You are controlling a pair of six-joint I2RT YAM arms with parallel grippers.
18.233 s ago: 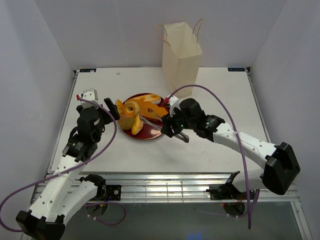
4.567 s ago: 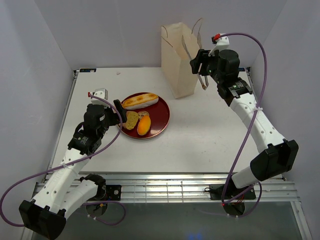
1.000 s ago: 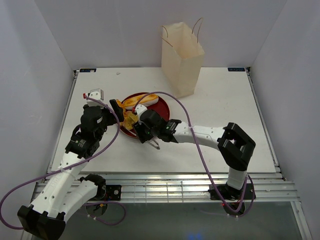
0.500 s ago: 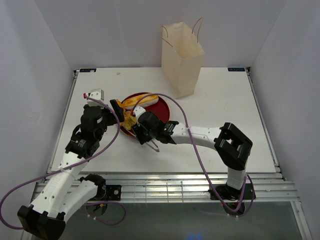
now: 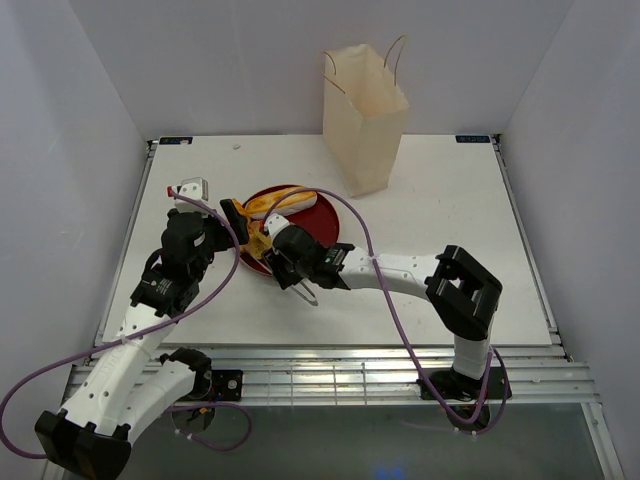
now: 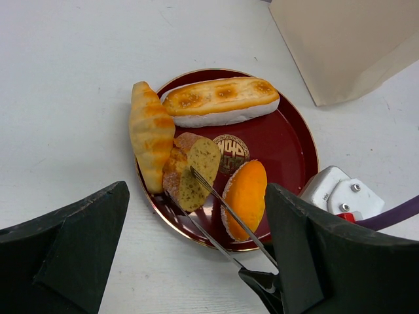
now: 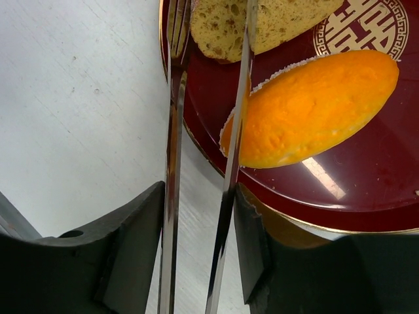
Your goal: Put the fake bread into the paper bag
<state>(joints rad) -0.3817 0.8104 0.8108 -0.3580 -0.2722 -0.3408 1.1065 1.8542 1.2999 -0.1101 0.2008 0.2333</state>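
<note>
The paper bag [image 5: 365, 110] stands upright at the table's back, its base in the left wrist view [image 6: 347, 46]. On the dark red plate [image 5: 328, 228] [image 6: 288, 137] [image 7: 366, 183] lie a long roll [image 5: 285, 200] [image 6: 219, 100], a croissant [image 6: 150, 134] on the left rim, a tan wedge [image 6: 193, 167] [image 7: 262, 19] and an orange oval [image 6: 245, 196] [image 7: 314, 108]. My right gripper [image 5: 290, 258] [image 7: 196, 196] is shut on metal tongs [image 6: 222, 219] [image 7: 230, 157]; the tong tips straddle the wedge. My left gripper [image 5: 235, 222] [image 6: 196, 190] is open and empty at the plate's left edge.
White walls close in the table [image 5: 440, 250] on three sides. The right arm's purple cable [image 5: 345, 205] arcs over the plate. The right arm stretches low across the table's front middle.
My right gripper has come back from the bag and edged left at the plate's front, the tongs now around the wedge. The left arm has barely moved.
</note>
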